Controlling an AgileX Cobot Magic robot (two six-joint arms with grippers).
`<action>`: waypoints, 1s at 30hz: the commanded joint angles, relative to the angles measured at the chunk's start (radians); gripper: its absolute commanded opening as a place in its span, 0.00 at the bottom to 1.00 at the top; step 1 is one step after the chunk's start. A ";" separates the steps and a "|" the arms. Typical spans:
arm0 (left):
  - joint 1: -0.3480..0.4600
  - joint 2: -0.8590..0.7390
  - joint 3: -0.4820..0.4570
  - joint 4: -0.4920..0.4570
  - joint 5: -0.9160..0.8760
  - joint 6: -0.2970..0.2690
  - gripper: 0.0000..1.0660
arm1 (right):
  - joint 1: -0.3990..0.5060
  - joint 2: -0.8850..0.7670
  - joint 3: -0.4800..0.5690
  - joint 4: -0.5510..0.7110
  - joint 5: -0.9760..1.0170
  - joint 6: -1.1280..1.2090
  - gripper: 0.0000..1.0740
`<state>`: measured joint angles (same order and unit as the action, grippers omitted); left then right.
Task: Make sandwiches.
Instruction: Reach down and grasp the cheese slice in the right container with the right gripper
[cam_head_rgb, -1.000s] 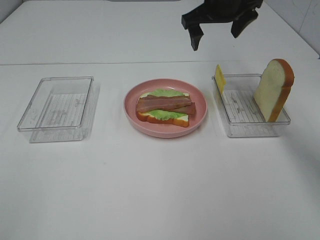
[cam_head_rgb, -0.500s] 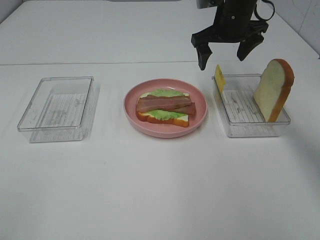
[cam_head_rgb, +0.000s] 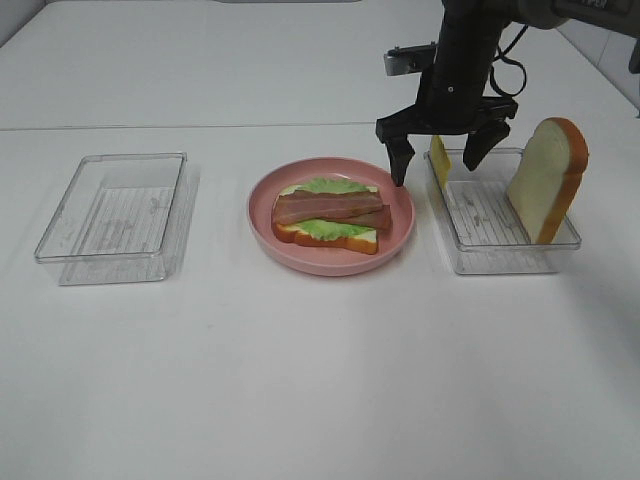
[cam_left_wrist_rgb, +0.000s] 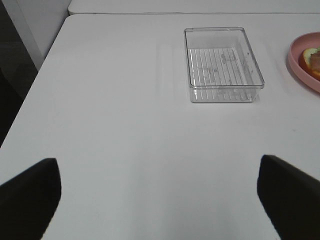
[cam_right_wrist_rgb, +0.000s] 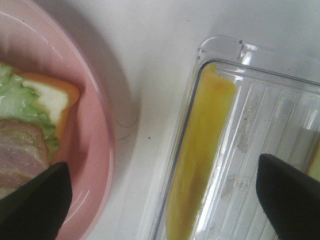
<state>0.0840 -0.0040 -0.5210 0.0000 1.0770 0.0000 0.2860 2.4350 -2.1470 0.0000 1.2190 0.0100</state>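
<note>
Down from its higher place behind the trays came the right gripper (cam_head_rgb: 435, 170), which had also shifted toward the right tray's near-plate end; nothing else on the table had changed place.

The white table (cam_head_rgb: 300, 380) carried everything in a row. On its left side sat the left tray (cam_head_rgb: 130, 157), clear plastic, well apart from the rest. At the other end sat the right tray (cam_head_rgb: 500, 268), of the same kind, just beside the pink plate (cam_head_rgb: 330, 265) in the middle.

The right gripper hung with its jaws spread wide and gripped nothing. One finger stood over the plate's edge, the other over the tray's inside, as the right wrist view (cam_right_wrist_rgb: 162, 210) showed.

In the right tray a bread slice (cam_head_rgb: 545, 180) stood upright, leaning against the wall farthest from the plate.

The partly built sandwich (cam_head_rgb: 326, 212) lay on the plate. Its bottom slice (cam_head_rgb: 300, 236) lay flat, lettuce (cam_head_rgb: 335, 186) lay on that, and bacon (cam_head_rgb: 330, 208) lay across the top.

The cheese (cam_head_rgb: 439, 158) stood on edge inside the right tray, against the wall nearest the plate, its upper corner above the rim. It sat between the spread fingers, clear of both in the wrist view (cam_right_wrist_rgb: 200, 145).

The left gripper (cam_left_wrist_rgb: 160, 200) showed only in its own wrist view: jaws wide, nothing between them, above bare table well short of the left tray.
</note>
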 joint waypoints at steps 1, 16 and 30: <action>0.003 -0.018 0.002 -0.007 -0.004 -0.006 0.95 | -0.003 0.008 0.006 0.005 0.000 -0.010 0.87; 0.003 -0.018 0.002 -0.007 -0.004 -0.006 0.95 | -0.003 -0.004 0.003 -0.011 0.001 -0.002 0.15; 0.003 -0.018 0.002 -0.007 -0.004 -0.006 0.95 | -0.002 -0.044 -0.008 -0.048 0.032 0.012 0.00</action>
<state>0.0840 -0.0040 -0.5210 0.0000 1.0770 0.0000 0.2850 2.3980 -2.1500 -0.0390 1.2180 0.0170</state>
